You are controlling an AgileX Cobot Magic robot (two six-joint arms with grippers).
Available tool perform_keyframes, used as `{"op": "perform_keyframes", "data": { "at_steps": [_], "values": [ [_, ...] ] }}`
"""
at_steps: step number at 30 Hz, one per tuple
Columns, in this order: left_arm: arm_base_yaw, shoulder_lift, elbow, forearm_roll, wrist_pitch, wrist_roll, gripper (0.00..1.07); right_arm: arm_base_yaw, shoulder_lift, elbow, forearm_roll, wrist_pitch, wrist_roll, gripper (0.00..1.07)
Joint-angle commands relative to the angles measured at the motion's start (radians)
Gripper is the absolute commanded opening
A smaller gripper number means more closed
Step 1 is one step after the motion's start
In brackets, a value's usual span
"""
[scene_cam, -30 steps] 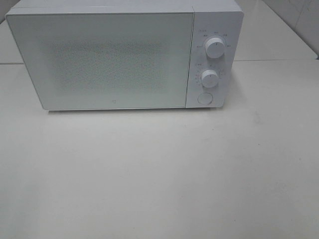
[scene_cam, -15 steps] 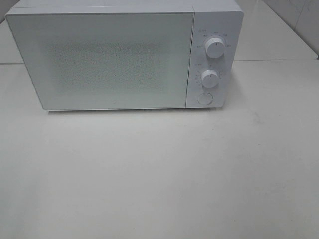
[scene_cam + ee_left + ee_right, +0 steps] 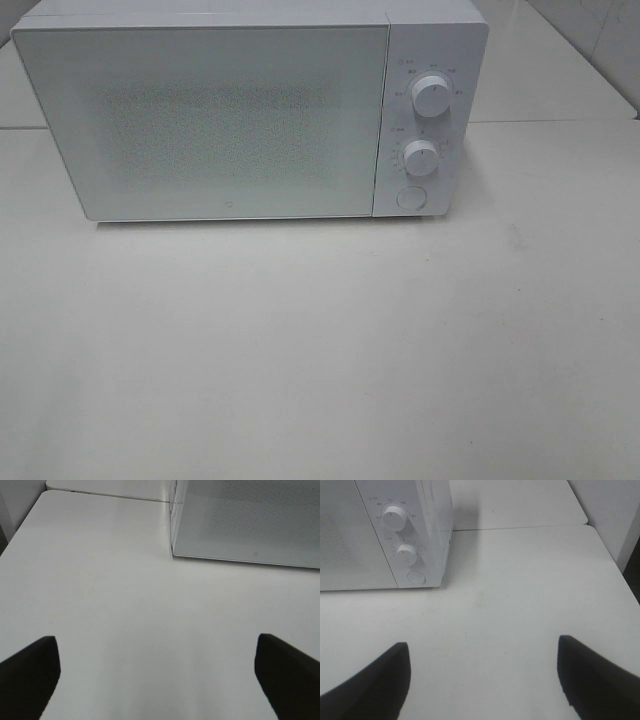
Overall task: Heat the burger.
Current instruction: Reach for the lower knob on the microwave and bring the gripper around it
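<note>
**Both jaws spread over the counter, microwave shut**

Neither arm reaches into the high view. The left arm's jaws stand spread wide: its two dark fingers (image 3: 29, 677) sit at opposite edges of the left wrist view, with only white counter (image 3: 320, 350) between them. This arm is held high and points toward the door-side corner of the microwave (image 3: 230, 120), well short of it. The right arm's jaws are likewise parted, its fingers (image 3: 375, 680) far apart over bare counter. They grip nothing and face the microwave's control side from a distance.

The white microwave stands at the back of the counter with its door (image 3: 200, 115) closed flush. The door's speckled window gives no view of the inside, so what the oven holds cannot be told. On the panel to the right of the door sit an upper knob (image 3: 431, 96), a lower knob (image 3: 421, 158) and, below them, a round button (image 3: 411, 197).

The burger shows in none of the three views — where it is cannot be told.
</note>
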Motion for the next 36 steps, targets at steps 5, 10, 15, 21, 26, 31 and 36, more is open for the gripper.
{"op": "perform_keyframes", "data": {
  "at_steps": [5,10,15,21,26,31,36],
  "values": [
    [0.002,-0.024,0.003,-0.004,-0.014,-0.003,0.98,-0.003,0.093,-0.008,-0.004,-0.132,0.001,0.8],
    [0.002,-0.024,0.003,-0.004,-0.014,-0.003,0.98,-0.003,0.174,-0.008,-0.005,-0.197,0.001,0.79],
    [0.002,-0.024,0.003,-0.004,-0.014,-0.003,0.98,-0.003,0.251,-0.008,-0.002,-0.264,0.001,0.79],
    [0.002,-0.024,0.003,-0.004,-0.014,-0.003,0.98,-0.003,0.347,-0.008,0.005,-0.353,0.001,0.79],
    [0.002,-0.024,0.003,-0.004,-0.014,-0.003,0.98,-0.003,0.438,-0.003,0.005,-0.46,0.002,0.78],
    [0.002,-0.024,0.003,-0.004,-0.014,-0.003,0.98,-0.003,0.51,0.034,0.005,-0.594,0.019,0.78],
    [0.002,-0.024,0.003,-0.004,-0.014,-0.003,0.98,-0.003,0.598,0.084,0.005,-0.759,0.046,0.77]
  ]
}}
